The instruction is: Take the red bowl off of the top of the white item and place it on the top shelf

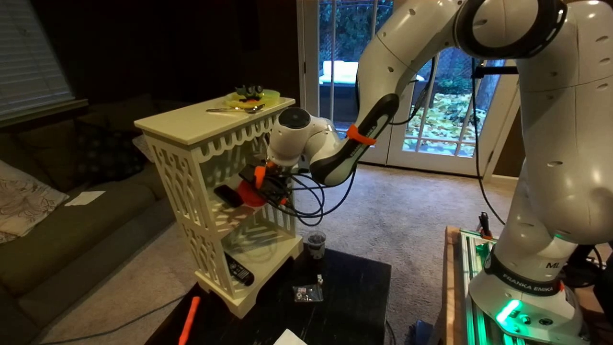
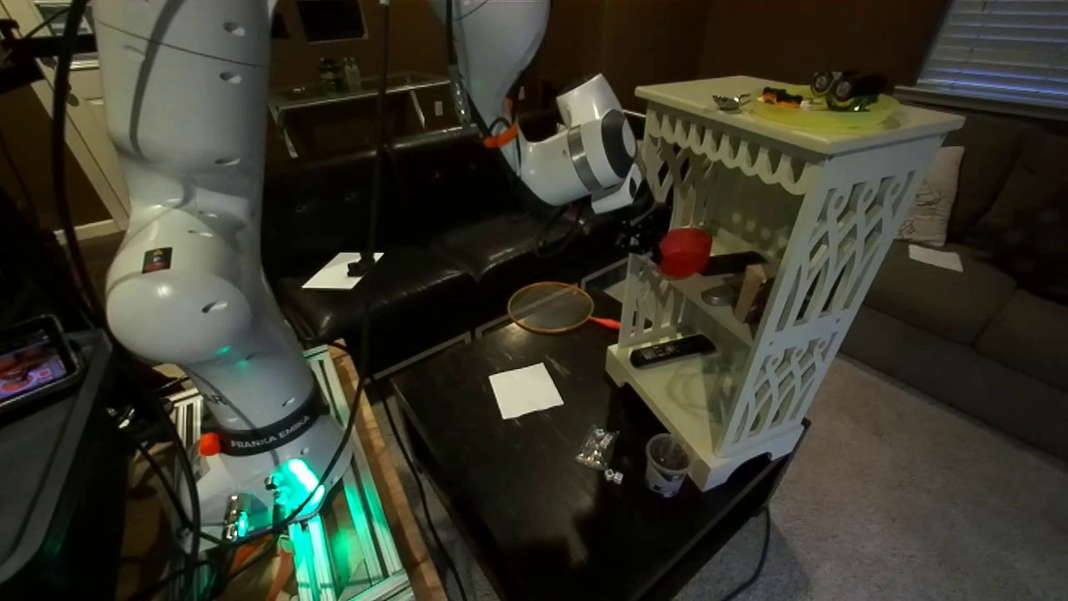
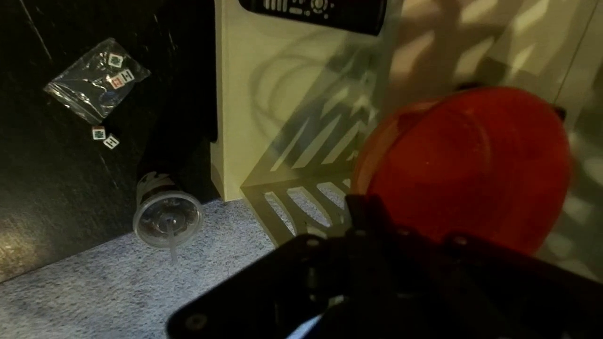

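The red bowl [image 1: 251,195] is tilted at the open front of the cream-white unit [image 1: 191,122], and it also shows in an exterior view [image 2: 685,252]. My gripper [image 3: 370,202] is shut on the bowl's rim. The bowl's inside [image 3: 476,165] faces the wrist camera. In an exterior view the gripper [image 2: 644,235] is dark and partly hidden beside the unit's front post. The bowl is over the front part of the top shelf [image 2: 709,302], below the unit's scalloped top edge. I cannot tell whether it touches the shelf.
A black phone-like object [image 1: 228,195], a brown box [image 2: 753,292] and a round tin [image 2: 717,295] are on the same shelf. A remote [image 2: 672,351] lies on the lower tier. A yellow-green plate [image 2: 813,117] holds items on the unit's top. A cup [image 3: 168,219] stands near its base.
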Tool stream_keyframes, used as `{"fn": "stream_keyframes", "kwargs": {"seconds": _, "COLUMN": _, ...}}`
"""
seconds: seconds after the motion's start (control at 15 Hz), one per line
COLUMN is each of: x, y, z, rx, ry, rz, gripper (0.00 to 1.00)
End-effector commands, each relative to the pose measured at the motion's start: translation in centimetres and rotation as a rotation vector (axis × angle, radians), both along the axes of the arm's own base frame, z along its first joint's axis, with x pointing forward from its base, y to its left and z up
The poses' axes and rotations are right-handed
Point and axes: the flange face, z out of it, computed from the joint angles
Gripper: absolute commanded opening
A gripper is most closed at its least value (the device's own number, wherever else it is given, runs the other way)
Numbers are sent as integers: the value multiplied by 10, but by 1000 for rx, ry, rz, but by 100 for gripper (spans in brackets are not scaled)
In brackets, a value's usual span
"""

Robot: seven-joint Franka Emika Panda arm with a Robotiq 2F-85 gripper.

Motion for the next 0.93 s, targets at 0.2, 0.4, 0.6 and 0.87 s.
{"fn": "stream_keyframes", "kwargs": {"seconds": 0.2, "x": 20, "y": -9, "z": -1, "rx": -14, "ry": -78, "rz": -68, "gripper": 1}}
{"fn": "stream_keyframes", "kwargs": {"seconds": 0.4, "x": 27, "y": -9, "z": -11, "rx": -24, "ry": -75, "rz": -91, "gripper": 1}}
{"fn": "stream_keyframes", "kwargs": {"seconds": 0.6, "x": 33, "y": -2, "z": -21, "rx": -52, "ry": -86, "rz": -105, "gripper": 1}}
{"fn": "stream_keyframes", "kwargs": {"seconds": 0.87, "x": 42, "y": 11, "z": -32, "rx": -93, "ry": -111, "rz": -129, "gripper": 1}}
